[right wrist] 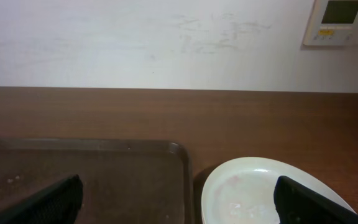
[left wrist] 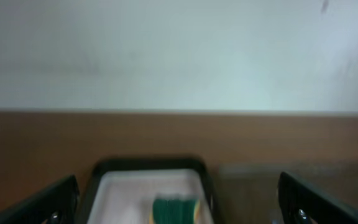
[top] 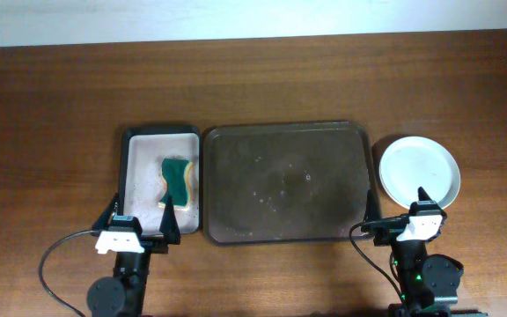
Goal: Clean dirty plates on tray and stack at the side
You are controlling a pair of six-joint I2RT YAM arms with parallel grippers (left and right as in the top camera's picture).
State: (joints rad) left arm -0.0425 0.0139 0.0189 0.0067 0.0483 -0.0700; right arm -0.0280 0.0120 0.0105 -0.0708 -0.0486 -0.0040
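The large dark brown tray [top: 282,182] lies mid-table with no plates on it; only small specks show on its surface. It also shows in the right wrist view [right wrist: 86,168]. A white plate stack [top: 419,171] sits on the table just right of the tray; its top plate [right wrist: 253,193] looks nearly plain with faint marks. How many plates are in it I cannot tell. My left gripper [top: 141,227] is open and empty at the front edge of the small tray. My right gripper [top: 398,211] is open and empty, in front of the plate stack.
A smaller black-rimmed tray with a pale inside [top: 143,167] stands left of the brown tray and holds a green and yellow sponge [top: 179,179], also in the left wrist view [left wrist: 174,208]. A white wall runs behind the table.
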